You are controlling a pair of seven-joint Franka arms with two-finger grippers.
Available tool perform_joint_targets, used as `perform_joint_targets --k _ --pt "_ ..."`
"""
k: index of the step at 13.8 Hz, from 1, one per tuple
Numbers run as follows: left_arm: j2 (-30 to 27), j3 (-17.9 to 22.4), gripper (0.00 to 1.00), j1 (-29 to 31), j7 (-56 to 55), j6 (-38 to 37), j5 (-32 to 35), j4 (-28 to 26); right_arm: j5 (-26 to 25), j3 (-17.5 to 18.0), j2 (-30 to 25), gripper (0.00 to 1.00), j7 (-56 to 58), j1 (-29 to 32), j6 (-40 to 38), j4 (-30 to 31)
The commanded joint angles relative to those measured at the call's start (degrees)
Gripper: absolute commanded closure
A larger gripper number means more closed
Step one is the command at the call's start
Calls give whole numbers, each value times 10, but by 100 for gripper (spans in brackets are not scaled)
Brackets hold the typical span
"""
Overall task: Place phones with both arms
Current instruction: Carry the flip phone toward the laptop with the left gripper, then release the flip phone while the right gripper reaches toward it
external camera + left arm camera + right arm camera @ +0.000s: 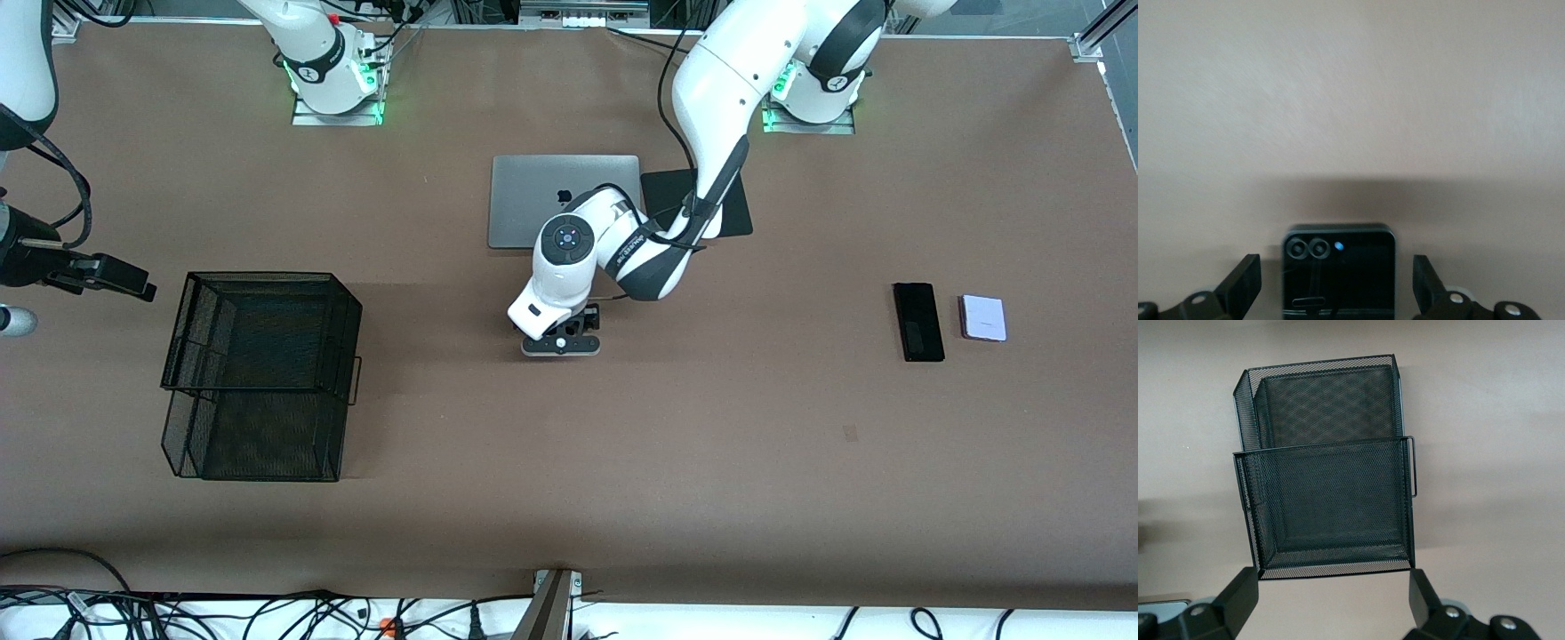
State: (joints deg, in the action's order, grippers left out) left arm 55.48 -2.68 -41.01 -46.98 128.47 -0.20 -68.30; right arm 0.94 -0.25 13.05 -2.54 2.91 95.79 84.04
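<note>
While the left hand (1337,293) stood open astride it, the small squarish black phone (1339,270) lay flat on the counter (711,427) mid-table, nearer the front camera than the laptop (551,191).
Rigid, glossy and probably slippery, it looked best pinched across its thin side edges; twin lenses marked one end. The right hand (1331,613) waited open above the mesh basket (1328,463); the long black slab (917,321) and lavender-white phone (982,317) sat beside each other toward the left arm's end.
</note>
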Motion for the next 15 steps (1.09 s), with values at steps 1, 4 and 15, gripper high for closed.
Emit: perform_joint_targets --k 1,4,15 --pt "-54 -1 0 51 17 -105 -2 -7 4 1 0 0 2 0 -6 -8" --pt "-108 -1 0 106 100 -185 -2 -71 8 2 -3 0 -4 -39 -8 -9" --pt "-270 2 0 379 422 -133 149 -347 8 4 176 0 -241 -325 150 -35"
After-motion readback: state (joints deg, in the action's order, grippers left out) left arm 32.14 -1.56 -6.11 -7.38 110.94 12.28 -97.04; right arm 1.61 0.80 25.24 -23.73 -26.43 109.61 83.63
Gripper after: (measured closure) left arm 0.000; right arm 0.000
